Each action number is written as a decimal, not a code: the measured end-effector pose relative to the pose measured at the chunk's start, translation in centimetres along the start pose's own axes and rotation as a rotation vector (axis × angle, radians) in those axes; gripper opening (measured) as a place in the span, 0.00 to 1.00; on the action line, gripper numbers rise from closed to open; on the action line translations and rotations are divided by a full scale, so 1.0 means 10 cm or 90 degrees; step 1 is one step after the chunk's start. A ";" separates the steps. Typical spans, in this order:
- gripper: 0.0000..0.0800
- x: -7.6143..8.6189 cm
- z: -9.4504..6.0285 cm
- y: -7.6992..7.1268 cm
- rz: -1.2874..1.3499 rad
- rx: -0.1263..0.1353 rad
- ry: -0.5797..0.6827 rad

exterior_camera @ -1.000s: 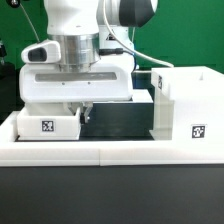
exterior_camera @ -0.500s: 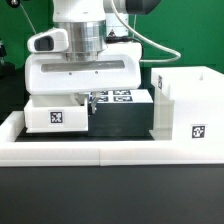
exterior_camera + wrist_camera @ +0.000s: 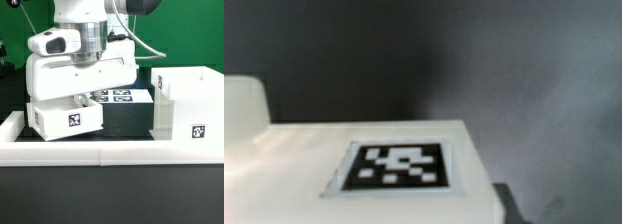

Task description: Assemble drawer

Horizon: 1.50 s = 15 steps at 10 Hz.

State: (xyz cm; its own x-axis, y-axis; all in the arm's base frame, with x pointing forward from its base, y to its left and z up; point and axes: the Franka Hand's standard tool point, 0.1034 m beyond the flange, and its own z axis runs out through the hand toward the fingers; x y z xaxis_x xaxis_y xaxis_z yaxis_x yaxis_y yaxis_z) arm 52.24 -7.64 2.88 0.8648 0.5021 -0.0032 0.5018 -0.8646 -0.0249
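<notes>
rail: a low white rail (image 3: 100, 150) is seen nearest, along the front edge of the black table (image 3: 125, 122).
tray: one tray (image 3: 66, 117) is carried just behind the rail at the exterior view's left, turned at an angle, with its tagged face towards the camera.
gripper: the gripper (image 3: 80, 100) is set directly above the tray. its fingertips are mostly hidden by the tray's wall, and they are judged to be clamped on that wall, since the tray has turned with the hand.
wrist view: a white surface with a tag (image 3: 399, 167) is shown close up against the dark table. it is taken to be the tray.
housing: the housing (image 3: 190, 100) is stood upright at the exterior view's right, well apart from the tray.
marker board: the marker board (image 3: 120, 97) is seen farther back, between tray and housing.
step: the tray is judged to be picked up for insertion.
next move: the tray would need to be carried towards the housing, lined up with its opening and slid in.
change: half a second ago the tray was square to the rail. it is now at an angle, and the hand has been turned with it.
</notes>
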 end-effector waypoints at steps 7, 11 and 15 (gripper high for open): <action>0.05 -0.02 0.02 0.00 -0.321 -0.002 -0.014; 0.05 -0.04 0.02 0.03 -0.512 -0.008 -0.031; 0.05 -0.03 0.04 0.00 -0.667 -0.011 -0.055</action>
State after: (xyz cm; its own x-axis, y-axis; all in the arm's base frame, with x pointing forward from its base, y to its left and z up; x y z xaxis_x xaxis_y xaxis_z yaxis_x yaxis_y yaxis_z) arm 51.95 -7.80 2.50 -0.0050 0.9982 -0.0597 0.9991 0.0025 -0.0424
